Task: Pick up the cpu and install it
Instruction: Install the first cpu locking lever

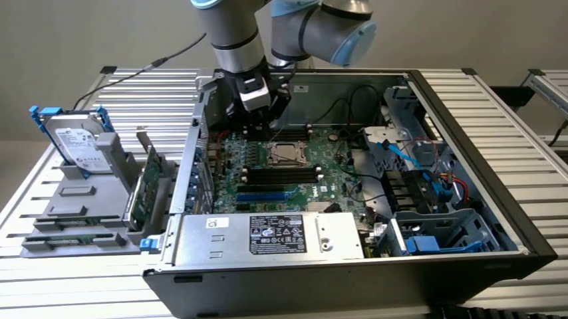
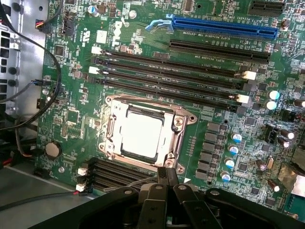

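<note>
The gripper is clenched, its two black fingers pressed together with nothing between them. It hangs low inside the open computer case, over the green motherboard. Just ahead of the fingertips lies the cpu. It sits flat with its silver-grey top up in the socket, and the metal socket frame runs around it. The tips reach the near edge of that frame, but whether they touch it cannot be told. They are clear of the cpu itself.

Beside the fingers, on the gripper's side of the socket, runs a short bank of black memory slots. A longer bank of memory slots lies past the cpu, and a blue expansion slot lies further out. A coin battery sits off to one side of the socket, near loose black cables.

In the exterior view, the power supply lies along the near side of the case. Outside the case, on the exterior view's left, a hard drive and a green circuit card stand in a grey holder on the slatted metal table.
</note>
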Robot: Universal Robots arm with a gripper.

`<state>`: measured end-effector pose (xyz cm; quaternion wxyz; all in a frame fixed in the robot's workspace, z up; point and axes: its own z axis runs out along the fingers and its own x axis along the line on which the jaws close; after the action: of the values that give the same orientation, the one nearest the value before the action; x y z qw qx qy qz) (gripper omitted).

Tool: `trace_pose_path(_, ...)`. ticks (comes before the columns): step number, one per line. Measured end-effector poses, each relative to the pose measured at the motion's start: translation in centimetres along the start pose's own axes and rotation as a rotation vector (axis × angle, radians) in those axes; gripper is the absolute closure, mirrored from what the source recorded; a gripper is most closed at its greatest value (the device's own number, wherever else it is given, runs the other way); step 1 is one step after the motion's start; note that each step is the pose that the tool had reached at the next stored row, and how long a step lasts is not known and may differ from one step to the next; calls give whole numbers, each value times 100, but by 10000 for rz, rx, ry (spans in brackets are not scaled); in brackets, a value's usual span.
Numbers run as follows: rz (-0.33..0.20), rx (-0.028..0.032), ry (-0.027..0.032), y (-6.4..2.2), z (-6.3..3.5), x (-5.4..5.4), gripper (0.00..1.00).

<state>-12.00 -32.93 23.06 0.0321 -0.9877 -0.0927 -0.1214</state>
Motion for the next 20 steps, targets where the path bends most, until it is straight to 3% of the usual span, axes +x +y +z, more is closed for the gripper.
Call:
trace_pose_path(15,123,-116,-60,-73,13,39,89)
trace_pose_path(20,173,-196,-72,-83,21,45,89)
